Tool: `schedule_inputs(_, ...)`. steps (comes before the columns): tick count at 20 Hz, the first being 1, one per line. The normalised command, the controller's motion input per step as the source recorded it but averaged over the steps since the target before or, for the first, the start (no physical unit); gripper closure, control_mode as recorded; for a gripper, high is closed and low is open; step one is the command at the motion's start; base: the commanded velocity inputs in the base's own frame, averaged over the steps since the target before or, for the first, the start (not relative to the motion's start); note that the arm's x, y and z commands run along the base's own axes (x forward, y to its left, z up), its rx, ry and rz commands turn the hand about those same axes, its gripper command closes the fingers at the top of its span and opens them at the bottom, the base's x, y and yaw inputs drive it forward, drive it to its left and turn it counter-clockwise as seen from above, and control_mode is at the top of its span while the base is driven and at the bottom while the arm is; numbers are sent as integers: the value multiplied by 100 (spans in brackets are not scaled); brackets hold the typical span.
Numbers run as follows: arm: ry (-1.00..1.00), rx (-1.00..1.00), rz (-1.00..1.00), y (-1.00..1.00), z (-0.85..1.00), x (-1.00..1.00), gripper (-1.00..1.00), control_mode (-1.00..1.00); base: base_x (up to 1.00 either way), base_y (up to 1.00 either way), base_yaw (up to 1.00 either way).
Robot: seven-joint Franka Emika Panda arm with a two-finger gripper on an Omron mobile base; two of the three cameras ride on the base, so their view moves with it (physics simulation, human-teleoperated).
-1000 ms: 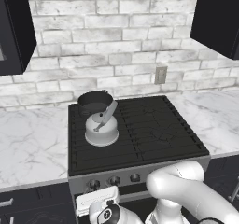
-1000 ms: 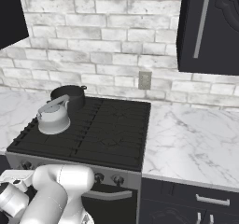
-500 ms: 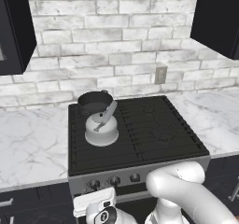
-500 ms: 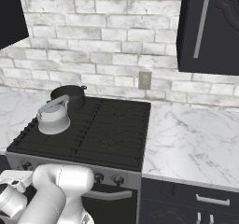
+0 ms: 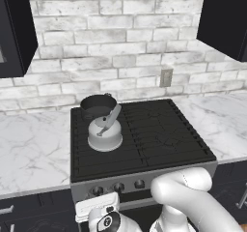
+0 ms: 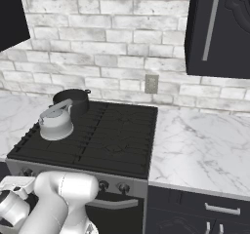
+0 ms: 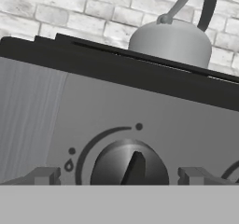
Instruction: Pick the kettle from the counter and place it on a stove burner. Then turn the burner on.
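The silver kettle stands upright on the front-left stove burner, whose grate bars show around it; its grey handle slants up to the right. In the hand view the kettle rises above the cooktop's front edge. My gripper is low in front of the silver panel, open, with one finger tip on each side of a round dark knob, not touching it. The hand sits in front of the leftmost knob.
A dark round pot sits on the back-left burner, right behind the kettle. White marble counter flanks the black cooktop. More knobs line the panel. A brick wall with an outlet is behind.
The hand has barely moved in front of the stove's front panel. The kettle and pot have not moved.
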Motion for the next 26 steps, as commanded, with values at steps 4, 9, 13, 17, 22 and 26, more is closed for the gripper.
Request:
schedule_inputs(4,0,0,0,0,0,5,-100,-100,0,0,0)
schedule_inputs(9,0,0,0,0,0,0,-100,-100,0,0,0)
schedule_inputs(13,0,0,0,0,0,0,-100,-100,0,0,0)
schedule_inputs(17,0,0,0,0,0,0,100,-100,0,0,0)
schedule_inputs(22,0,0,0,0,0,0,100,-100,0,0,0)
schedule_inputs(26,0,0,0,0,0,0,100,-100,0,0,0)
